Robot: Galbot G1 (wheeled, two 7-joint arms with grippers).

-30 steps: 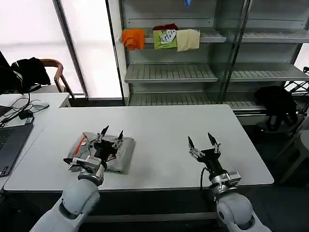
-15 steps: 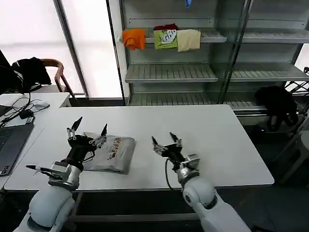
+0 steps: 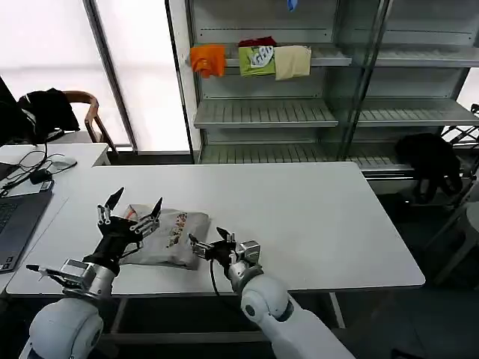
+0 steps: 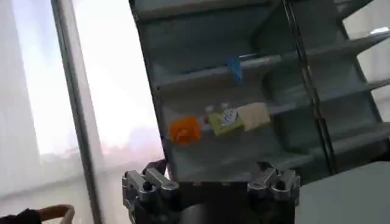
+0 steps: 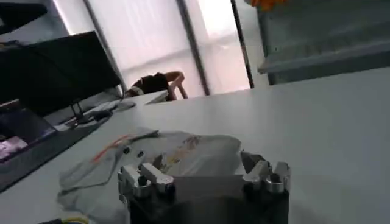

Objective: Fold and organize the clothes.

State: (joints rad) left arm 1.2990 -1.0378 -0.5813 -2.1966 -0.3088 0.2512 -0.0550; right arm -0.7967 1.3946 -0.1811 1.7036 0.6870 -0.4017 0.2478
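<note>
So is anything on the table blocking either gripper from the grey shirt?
Nothing visible. The right gripper, jaws open, sits at the near right edge of the shirt, and the left gripper, also open, hovers over its left side. Only bare table lies around them.

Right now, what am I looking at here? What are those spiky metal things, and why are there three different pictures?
It is a two-armed robot at a white table. The spiky things are its claws. One picture comes from a camera on its head, looking down; the other two come from cameras on its wrists. The left claw is open above the left edge of a folded grey shirt lying on the table. The right claw, also open, is at the shirt's right edge. Neither holds anything. Behind stands a shelf with a few coloured garments.
</note>
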